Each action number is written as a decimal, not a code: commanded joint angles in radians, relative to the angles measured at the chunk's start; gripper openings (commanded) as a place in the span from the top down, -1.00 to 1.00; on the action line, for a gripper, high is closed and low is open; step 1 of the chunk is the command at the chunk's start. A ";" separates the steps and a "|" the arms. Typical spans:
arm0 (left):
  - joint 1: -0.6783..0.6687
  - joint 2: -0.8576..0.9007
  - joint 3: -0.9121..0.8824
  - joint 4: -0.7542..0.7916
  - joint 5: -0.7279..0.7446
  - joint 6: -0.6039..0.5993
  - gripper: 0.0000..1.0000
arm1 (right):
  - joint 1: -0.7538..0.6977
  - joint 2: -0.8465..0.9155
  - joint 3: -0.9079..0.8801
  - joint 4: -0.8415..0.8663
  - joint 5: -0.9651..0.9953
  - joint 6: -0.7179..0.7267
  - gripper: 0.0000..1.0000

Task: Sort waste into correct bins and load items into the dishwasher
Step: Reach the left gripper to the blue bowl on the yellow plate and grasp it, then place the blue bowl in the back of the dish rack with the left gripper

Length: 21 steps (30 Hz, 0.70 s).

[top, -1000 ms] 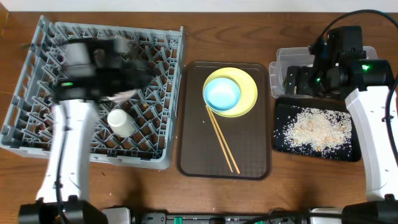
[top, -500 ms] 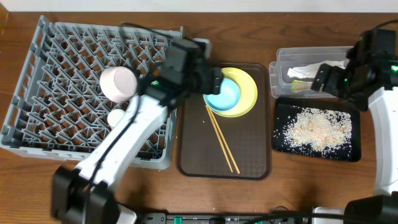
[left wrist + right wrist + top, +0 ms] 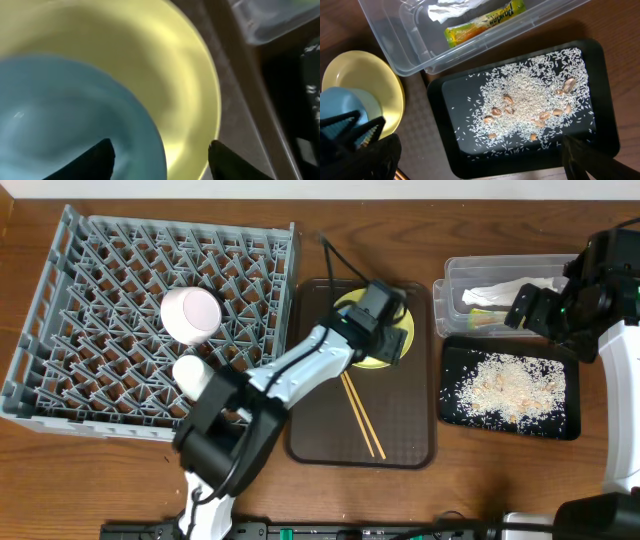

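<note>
Brown wooden table [image 3: 80,480], seen from above plus both wrists. Far left: large square grey plastic dish rack [image 3: 60,395] with upright pegs. It held a pale pink-white bowl [image 3: 192,315] and a small cream cup [image 3: 190,374], near each other.

The left arm crossed the rack's right edge to the flat brown serving tray [image 3: 400,440] in the middle. The left gripper [image 3: 160,157] hung just above the light blue bowl [image 3: 60,110], which sat inside the round yellow plate [image 3: 180,65] on that tray. Jaws were wide. In the wrist view one finger was over the bowl's inside and the other over the plate's outer band, with the bowl rim running between them. So the bowl lay below and mostly to one side of the jaws. That looked set up for a rim pinch on its wall. Couldn't tell if anything was touching. Risk: the outer finger snags the plate and drags it.

Thin wooden chopsticks [image 3: 362,418] lay on the brown tray just beside the plate, long axis diagonal toward the tray's front right corner, clear of the jaws.

Right: a clear plastic rectangular tub [image 3: 452,290] held a crumpled white paper napkin [image 3: 505,288] and a small green-and-yellow wrapper [image 3: 485,22]. A shallow black rectangular tray [image 3: 570,425] held whitish rice scraps [image 3: 505,385]. The right gripper [image 3: 477,150] hovered over those bins, jaws spread wide, holding nothing, well apart from the bowl. The left arm was the nearer one.
</note>
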 commanded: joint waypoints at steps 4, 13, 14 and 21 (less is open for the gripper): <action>0.003 0.010 0.013 -0.034 -0.014 0.011 0.31 | -0.012 -0.003 0.014 -0.010 -0.008 -0.001 -0.98; 0.003 0.010 0.014 -0.033 -0.013 0.011 0.84 | -0.012 -0.003 0.014 -0.018 -0.007 -0.001 -0.99; 0.003 0.007 0.014 -0.033 -0.013 0.011 0.85 | -0.012 -0.003 0.014 -0.018 -0.007 -0.001 -0.99; 0.008 -0.102 0.018 -0.045 -0.009 0.012 0.85 | -0.012 -0.003 0.014 -0.021 -0.007 -0.001 -0.99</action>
